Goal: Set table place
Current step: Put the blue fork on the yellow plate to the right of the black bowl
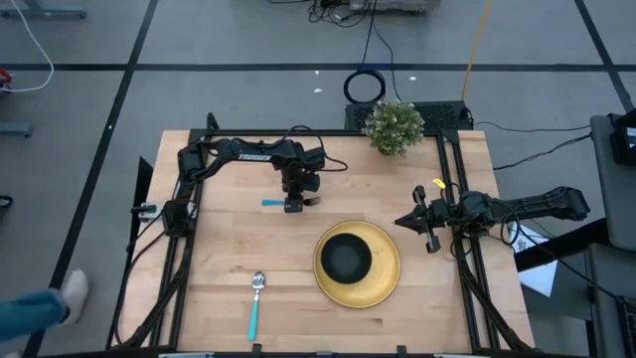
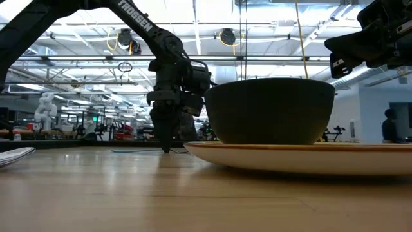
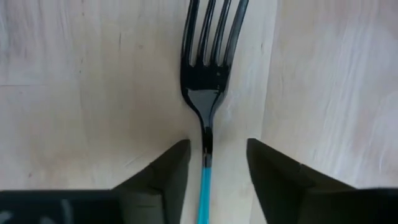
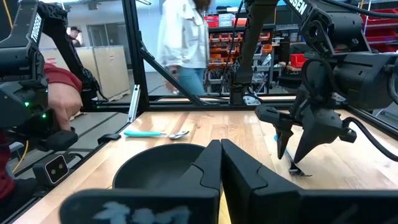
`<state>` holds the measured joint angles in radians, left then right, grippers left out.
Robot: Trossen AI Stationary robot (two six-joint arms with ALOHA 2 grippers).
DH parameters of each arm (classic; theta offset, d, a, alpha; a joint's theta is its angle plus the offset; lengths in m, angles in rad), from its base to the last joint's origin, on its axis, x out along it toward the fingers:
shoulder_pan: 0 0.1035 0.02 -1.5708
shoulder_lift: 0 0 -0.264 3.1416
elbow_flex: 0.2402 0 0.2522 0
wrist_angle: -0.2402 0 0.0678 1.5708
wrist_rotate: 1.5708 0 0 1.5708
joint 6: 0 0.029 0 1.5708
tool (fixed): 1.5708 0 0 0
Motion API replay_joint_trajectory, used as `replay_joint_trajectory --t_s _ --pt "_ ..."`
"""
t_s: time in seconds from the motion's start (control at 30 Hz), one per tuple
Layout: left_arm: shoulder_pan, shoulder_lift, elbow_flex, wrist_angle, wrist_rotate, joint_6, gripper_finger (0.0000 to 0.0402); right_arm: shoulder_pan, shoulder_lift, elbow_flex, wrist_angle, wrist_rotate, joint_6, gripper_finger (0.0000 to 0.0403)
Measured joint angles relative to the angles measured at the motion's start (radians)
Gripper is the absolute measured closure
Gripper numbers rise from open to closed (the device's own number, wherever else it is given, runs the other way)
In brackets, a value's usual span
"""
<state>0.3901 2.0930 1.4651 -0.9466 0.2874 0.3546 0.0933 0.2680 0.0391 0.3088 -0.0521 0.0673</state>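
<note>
From above, my black bowl (image 1: 346, 257) already sits on the yellow plate (image 1: 386, 288) with the spoon (image 1: 256, 303) left of it on the counter (image 1: 229, 259), while my left wrist shows my left claw (image 3: 214, 163) apart astride the fork (image 3: 208, 68), unplaced, and my right wrist shows my right claw (image 4: 219, 163) together, waiting.

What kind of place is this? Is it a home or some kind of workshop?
Probably a robotics lab or workshop, not a home. Behind the table the low view shows a large hall with ceiling trusses and other machines. Cables lie on the floor, and shelves with orange bins stand behind a walking person.
</note>
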Motion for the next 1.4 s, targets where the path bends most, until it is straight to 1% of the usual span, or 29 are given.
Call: replay_joint_trajectory --t_s 0.1,0.23,0.37,0.43,0.53,0.63,0.73,0.8,0.87,1.0,1.1,1.13,1.27,1.4 --pt "0.0 0.0 0.0 0.002 0.0 -0.001 0.0204 0.0 0.0 0.0 0.0 0.0 0.0 0.0403" --pt "0.0 -0.001 0.006 -0.013 -0.006 0.003 0.0186 0.0 0.0 0.0 0.0 0.0 0.0 0.0403" --pt "0.004 0.003 0.066 -0.138 -0.08 -0.006 0.0174 0.0 0.0 0.0 0.0 0.0 0.0 0.0403" --pt "0.003 0.002 0.099 -0.177 -0.116 -0.016 0.017 0.0 0.0 0.0 0.0 0.0 0.0 0.0403" --pt "-0.001 -0.002 0.139 -0.222 -0.118 -0.012 0.0167 0.0 0.0 0.0 0.0 0.0 0.003 0.0403" --pt "-0.001 -0.021 0.165 -0.235 -0.118 -0.004 0.0167 0.0 0.0 0.0 0.0 0.0 0.008 0.0403" --pt "-0.003 -0.058 0.174 -0.231 -0.148 0.014 0.0171 0.0 0.0 0.0 0.0 0.0 0.007 0.0403" --pt "-0.008 -0.095 0.174 -0.228 -0.183 0.021 0.0188 0.0 0.0 0.0 0.0 0.0 0.008 0.0403" --pt "-0.013 -0.143 0.174 -0.23 -0.214 0.033 0.0219 0.0 0.001 0.0 0.0 0.0 0.007 0.0403" --pt "-0.009 -0.248 0.174 -0.231 -0.227 0.032 0.0307 0.0 0.003 0.0 0.0 0.0 0.007 0.0403" --pt "-0.009 -0.338 0.173 -0.229 -0.199 0.03 0.0378 0.0 0.003 0.0 0.0 0.0 0.005 0.0403" --pt "-0.009 -0.373 0.169 -0.226 -0.186 0.03 0.0389 0.0 0.003 0.0 0.0 0.0 0.005 0.0403" --pt "-0.01 -0.506 0.139 -0.195 -0.159 0.029 0.0392 0.0 0.003 0.0 0.0 0.0 0.004 0.0403" --pt "-0.009 -0.656 0.058 -0.09 -0.103 0.017 0.0397 0.0 0.004 0.0 0.001 0.0 0.004 0.0403"
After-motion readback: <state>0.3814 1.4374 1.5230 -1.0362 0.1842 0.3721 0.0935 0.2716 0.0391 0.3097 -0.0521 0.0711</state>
